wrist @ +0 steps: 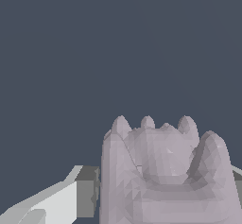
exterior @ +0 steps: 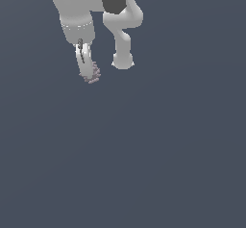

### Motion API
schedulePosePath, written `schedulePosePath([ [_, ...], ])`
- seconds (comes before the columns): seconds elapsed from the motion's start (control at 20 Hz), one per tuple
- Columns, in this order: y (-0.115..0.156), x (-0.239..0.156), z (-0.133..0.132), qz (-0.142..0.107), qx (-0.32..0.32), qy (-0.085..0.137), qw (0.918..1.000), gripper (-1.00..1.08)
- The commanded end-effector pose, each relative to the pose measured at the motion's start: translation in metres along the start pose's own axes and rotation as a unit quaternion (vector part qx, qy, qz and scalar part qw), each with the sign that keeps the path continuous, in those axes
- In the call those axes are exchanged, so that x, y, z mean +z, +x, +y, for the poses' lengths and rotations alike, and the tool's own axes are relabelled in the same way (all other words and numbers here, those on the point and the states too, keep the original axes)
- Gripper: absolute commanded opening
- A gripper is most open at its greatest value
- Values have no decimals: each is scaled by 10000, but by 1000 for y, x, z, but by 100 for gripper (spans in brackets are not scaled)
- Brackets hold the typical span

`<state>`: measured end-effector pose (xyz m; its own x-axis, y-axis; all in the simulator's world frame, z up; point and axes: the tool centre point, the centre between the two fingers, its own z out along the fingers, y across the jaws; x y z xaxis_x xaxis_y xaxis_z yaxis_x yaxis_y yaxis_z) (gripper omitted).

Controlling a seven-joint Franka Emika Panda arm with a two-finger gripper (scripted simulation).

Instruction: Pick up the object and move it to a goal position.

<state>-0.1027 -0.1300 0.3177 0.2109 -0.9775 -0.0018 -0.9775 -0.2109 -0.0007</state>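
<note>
The object [exterior: 93, 75] is a small knobbly pale pinkish-grey lump sitting at the tip of my white gripper [exterior: 88, 73] near the top of the exterior view, towards its left. My gripper is shut on it. In the wrist view the object [wrist: 165, 176] looms large and bumpy between the fingers, with one white finger and its grey pad [wrist: 87, 192] pressed against its side and the other finger mostly hidden behind it. No goal marker shows in either view.
The arm's white links and base joint [exterior: 122, 58] stand just to the exterior view's right of my gripper. All around is a flat, uniform dark blue-grey surface with nothing else on it.
</note>
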Motion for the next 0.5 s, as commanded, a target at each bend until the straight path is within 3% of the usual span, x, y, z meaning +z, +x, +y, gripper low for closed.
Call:
schedulePosePath([
  [0.0, 5, -9, 8, 3, -4, -5, 10000, -100],
  [0.45, 10, -19, 14, 9, -7, -4, 10000, -100],
])
